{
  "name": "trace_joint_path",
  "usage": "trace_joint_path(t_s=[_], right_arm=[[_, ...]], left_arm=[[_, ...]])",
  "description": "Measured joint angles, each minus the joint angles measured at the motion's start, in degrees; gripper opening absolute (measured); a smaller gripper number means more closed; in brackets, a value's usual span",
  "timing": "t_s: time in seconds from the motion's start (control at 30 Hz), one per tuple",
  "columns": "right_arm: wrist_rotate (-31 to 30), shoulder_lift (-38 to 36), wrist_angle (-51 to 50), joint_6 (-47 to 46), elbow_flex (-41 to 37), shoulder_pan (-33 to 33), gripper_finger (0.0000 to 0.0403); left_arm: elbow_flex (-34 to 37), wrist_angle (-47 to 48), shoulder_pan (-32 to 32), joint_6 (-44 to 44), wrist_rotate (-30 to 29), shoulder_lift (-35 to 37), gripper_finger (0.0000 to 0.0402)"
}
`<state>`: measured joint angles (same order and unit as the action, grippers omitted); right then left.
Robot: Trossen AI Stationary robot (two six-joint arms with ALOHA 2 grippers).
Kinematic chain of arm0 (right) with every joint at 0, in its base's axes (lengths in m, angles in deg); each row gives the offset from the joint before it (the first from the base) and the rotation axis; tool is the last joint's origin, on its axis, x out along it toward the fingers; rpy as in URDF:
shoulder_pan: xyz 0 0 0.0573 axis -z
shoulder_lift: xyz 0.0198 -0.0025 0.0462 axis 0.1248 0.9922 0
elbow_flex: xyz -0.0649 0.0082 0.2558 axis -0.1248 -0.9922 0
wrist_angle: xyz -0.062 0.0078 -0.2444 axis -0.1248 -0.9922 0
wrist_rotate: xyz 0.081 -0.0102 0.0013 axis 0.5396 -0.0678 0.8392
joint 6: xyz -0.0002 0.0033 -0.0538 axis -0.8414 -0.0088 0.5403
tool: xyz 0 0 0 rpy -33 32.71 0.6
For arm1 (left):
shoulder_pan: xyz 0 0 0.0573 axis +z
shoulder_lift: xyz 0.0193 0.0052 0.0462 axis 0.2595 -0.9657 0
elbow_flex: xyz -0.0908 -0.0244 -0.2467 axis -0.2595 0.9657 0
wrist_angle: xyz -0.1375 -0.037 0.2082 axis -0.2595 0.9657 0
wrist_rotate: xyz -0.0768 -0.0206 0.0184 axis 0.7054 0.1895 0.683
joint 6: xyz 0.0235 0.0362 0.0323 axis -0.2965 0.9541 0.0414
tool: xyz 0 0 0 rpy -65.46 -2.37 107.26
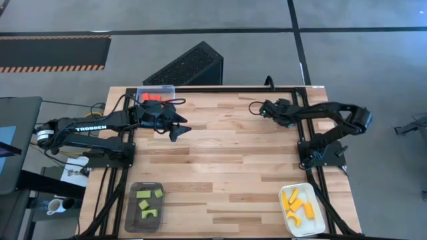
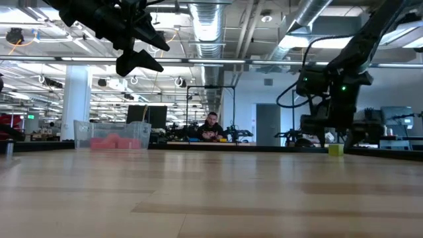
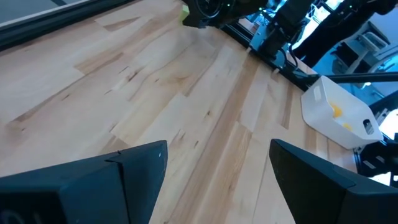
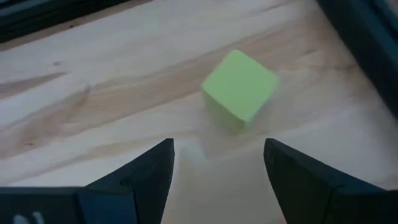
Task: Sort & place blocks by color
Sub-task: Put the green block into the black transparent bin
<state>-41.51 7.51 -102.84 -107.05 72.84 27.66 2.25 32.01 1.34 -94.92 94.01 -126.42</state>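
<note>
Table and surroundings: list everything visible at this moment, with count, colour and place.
Green cube: one, light green, loose on the table's far right part, just ahead of the right gripper.
Clear tray: one, far left edge, red blocks inside; count unclear.
Dark grey tray: one, near left, about four green blocks.
White tray: one, near right, several yellow-orange blocks.
Person: one, seated far behind the table.
Left gripper: open, empty, raised beside the clear tray.
Right gripper: open, empty, low over the table.

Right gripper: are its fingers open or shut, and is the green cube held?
Open and empty. The right gripper has its fingers spread, and the green cube rests on the table just ahead, untouched.
</note>
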Motion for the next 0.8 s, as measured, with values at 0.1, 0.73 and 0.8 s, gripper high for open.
trace_joint_path(t_s=[0.1,0.73,0.8], right_arm=[[0.0,2.1,1.2,0.0,0.0,0.4,0.0273],[-6.9,6.3,1.1,-0.9,0.4,3.6,0.0308],[-7.3,6.7,3.3,-0.6,0.4,4.5,0.0308]], left_arm=[[0.0,0.0,0.0,-0.1,0.0,0.0,0.0265],[0.0,0.2,0.0,-0.9,1.0,0.0,0.0265],[0.0,0.2,0.0,-0.9,1.0,0.0,0.0265]])
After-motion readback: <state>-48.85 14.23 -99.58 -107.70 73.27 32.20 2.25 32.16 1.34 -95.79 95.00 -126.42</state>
